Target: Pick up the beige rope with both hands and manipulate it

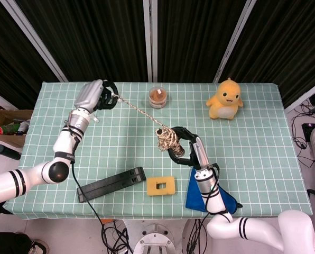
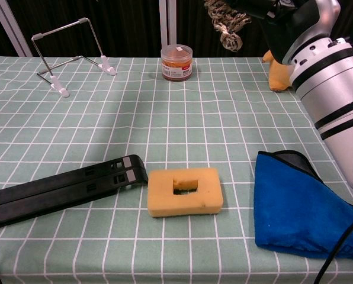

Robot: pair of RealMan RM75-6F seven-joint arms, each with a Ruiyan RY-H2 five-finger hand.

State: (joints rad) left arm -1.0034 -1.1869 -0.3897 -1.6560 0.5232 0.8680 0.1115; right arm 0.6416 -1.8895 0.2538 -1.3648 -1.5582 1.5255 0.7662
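Your left hand (image 1: 95,95) pinches one end of the beige rope (image 1: 166,138); your right hand (image 1: 188,149) seems to clutch its bundled end, strand stretched between, above the bench (image 1: 252,132).

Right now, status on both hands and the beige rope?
Left hand pinches one end of the beige rope. Right hand holds the coiled bundle, strand taut between them, off the table. Nothing in the way.
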